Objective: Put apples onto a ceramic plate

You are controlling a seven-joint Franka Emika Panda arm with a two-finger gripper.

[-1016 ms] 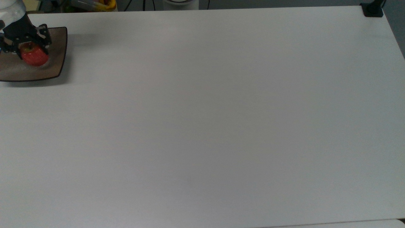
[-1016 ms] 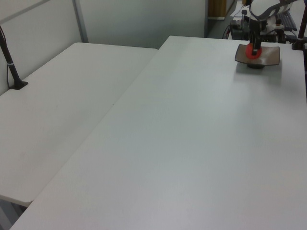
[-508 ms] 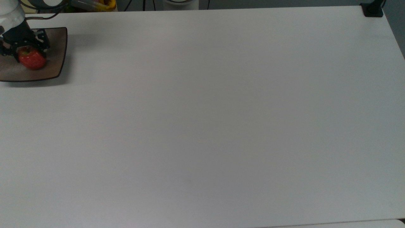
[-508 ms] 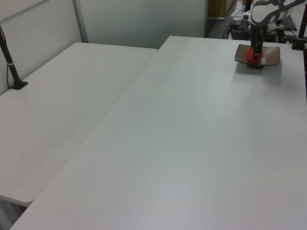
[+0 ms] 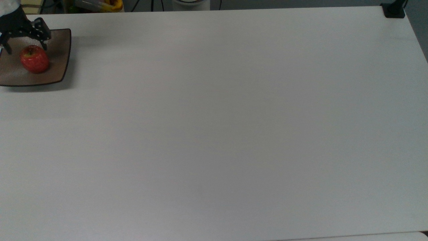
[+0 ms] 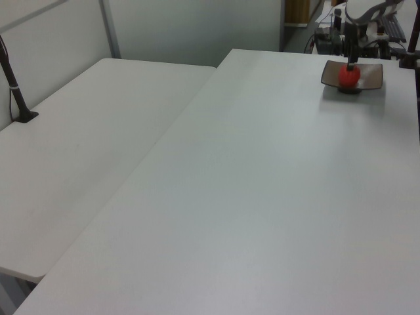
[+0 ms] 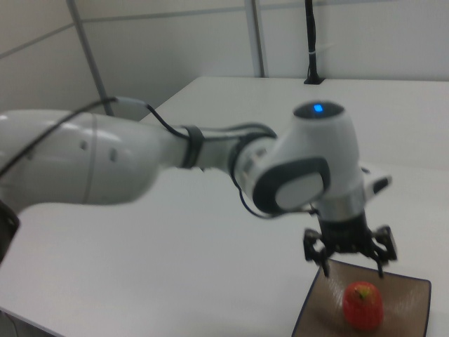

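Observation:
The red apple (image 5: 34, 59) rests on the square brown ceramic plate (image 5: 58, 68) at the far left of the top view. Just above it hangs my gripper (image 5: 25, 47), open, its two black fingers apart and clear of the fruit. In the right view the gripper (image 7: 353, 270) hovers over the plate (image 7: 410, 295), with the apple (image 7: 363, 305) lying free below the spread fingers. The left view has the apple (image 6: 349, 75) on the plate (image 6: 369, 75) at the table's far right corner, with the gripper (image 6: 352, 60) over it.
The wide white table (image 5: 217, 127) stretches to the top view's right. A black clamp (image 5: 394, 10) sits at its far right corner. A second white table (image 6: 72, 157) adjoins on the left view's left, bearing a black post (image 6: 14, 85).
My gripper has let go of the apple, opened and lifted away from it. The apple stays on the plate.

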